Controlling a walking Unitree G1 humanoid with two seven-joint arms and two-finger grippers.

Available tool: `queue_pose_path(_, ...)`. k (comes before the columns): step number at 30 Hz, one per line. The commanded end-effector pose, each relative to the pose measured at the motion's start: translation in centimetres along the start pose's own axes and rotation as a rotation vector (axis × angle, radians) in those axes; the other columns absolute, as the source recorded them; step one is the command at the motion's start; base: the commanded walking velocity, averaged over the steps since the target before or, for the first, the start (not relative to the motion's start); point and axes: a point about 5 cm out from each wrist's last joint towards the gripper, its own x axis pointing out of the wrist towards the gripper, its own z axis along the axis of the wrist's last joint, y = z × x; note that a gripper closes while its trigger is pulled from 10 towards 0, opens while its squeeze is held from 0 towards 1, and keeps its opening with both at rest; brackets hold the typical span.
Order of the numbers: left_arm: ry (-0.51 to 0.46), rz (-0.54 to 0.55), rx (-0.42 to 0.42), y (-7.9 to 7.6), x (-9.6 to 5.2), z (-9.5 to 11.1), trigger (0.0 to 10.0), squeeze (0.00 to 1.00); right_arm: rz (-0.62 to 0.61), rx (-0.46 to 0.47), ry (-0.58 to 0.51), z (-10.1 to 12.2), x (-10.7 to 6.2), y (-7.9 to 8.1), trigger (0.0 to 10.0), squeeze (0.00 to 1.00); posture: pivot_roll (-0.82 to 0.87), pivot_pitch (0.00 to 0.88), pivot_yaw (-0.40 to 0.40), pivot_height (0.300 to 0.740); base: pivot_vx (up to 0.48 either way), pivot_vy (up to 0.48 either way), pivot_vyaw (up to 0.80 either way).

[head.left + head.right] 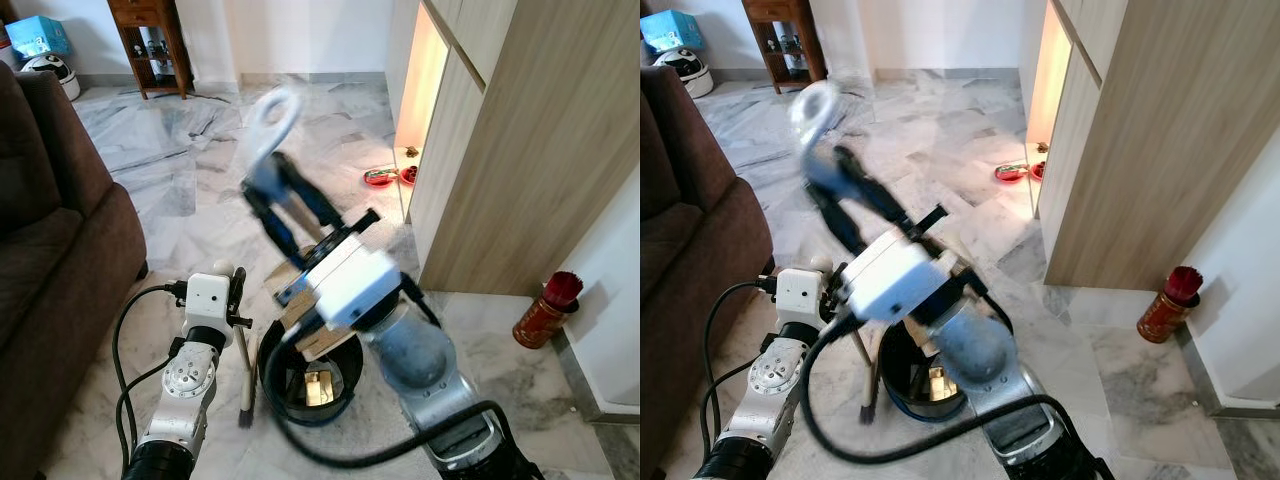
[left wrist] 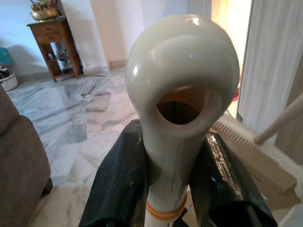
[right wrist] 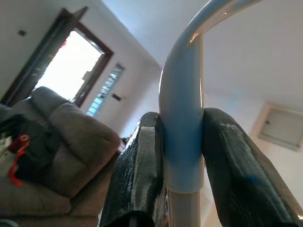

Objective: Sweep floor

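You had both implements in hand, with sweeping proper apparently not begun. Your left tool (image 2: pixel 165 184) was closed on the cream plastic broom handle with a loop end (image 2: pixel 182 94). Your right tool (image 3: pixel 182 161) was clamped on the blue looped dustpan handle (image 1: pixel 272 130), raised over the black bin (image 1: pixel 310 385) near your feet. Next you'd need to lower the bristles onto the grey marble floor (image 1: pixel 180 170) between the brown sofa (image 1: pixel 50 230) and wooden cabinet (image 1: pixel 520 150).

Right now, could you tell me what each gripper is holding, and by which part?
The left gripper clamps the cream broom handle below its looped end; the right gripper clamps the blue handle near its curved top.
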Motion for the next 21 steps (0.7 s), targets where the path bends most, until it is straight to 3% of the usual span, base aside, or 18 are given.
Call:
queue_pose_path(1,-0.058,0.0,0.008,0.13,0.34,1.06,10.0,0.0,-0.001,-0.047,-0.106,1.98,0.27,-0.25,10.0,0.0,-0.01,0.063,0.034,0.74,0.0,0.0,0.0)
queue_pose_path(21,-0.058,0.0,0.006,0.05,0.41,1.05,10.0,0.0,0.029,-0.113,-0.075,1.49,-0.02,-0.18,10.0,0.0,-0.01,0.059,0.031,0.74,0.0,0.0,0.0)
